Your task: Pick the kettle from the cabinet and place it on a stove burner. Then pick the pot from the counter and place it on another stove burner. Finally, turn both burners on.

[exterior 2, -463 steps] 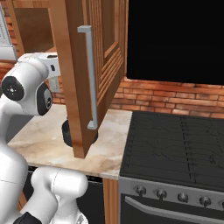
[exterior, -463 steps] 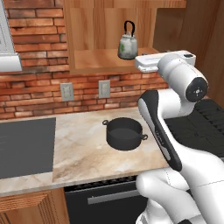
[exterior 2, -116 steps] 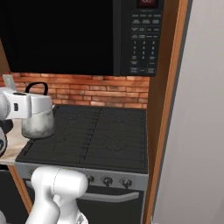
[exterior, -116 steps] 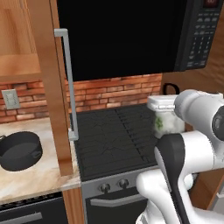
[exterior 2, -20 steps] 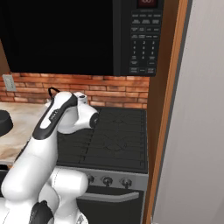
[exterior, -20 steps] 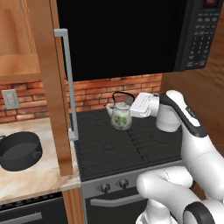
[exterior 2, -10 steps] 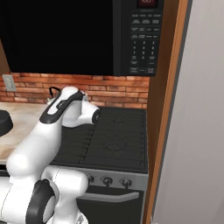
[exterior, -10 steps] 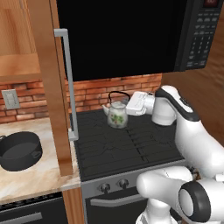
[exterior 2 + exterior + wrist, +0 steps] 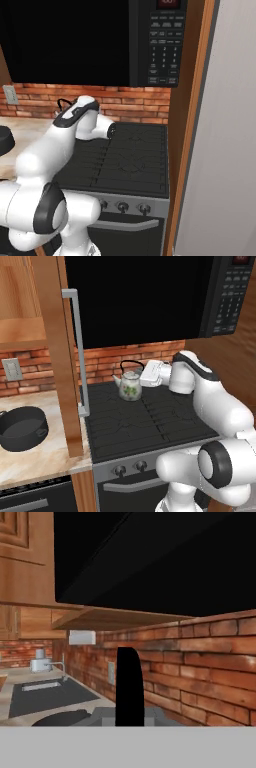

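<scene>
The whitish kettle (image 9: pixel 130 387) with green leaves hangs low over the rear left of the black stove (image 9: pixel 150 418); whether it touches the grate I cannot tell. My gripper (image 9: pixel 141 371) reaches in from the right, shut on the kettle's thin black arched handle (image 9: pixel 129 684). From the right base view my arm hides the kettle's body, and a bit of the kettle handle (image 9: pixel 62 102) shows. The dark pot (image 9: pixel 21 428) sits on the beige counter (image 9: pixel 35 463) to the left, and the pot's rim (image 9: pixel 62 717) is also in the hand view. The wooden cabinet (image 9: pixel 20 331) is open.
The open cabinet door (image 9: pixel 56 356) with its steel handle (image 9: pixel 77 351) stands between pot and stove. A black microwave (image 9: pixel 150 301) hangs above the cooktop. Stove knobs (image 9: pixel 122 206) line the steel front. A wooden panel (image 9: pixel 192 125) borders the stove's right side.
The kettle in my shut gripper has shifted a little to the left over the stove's rear left. My arm has swung with it.
</scene>
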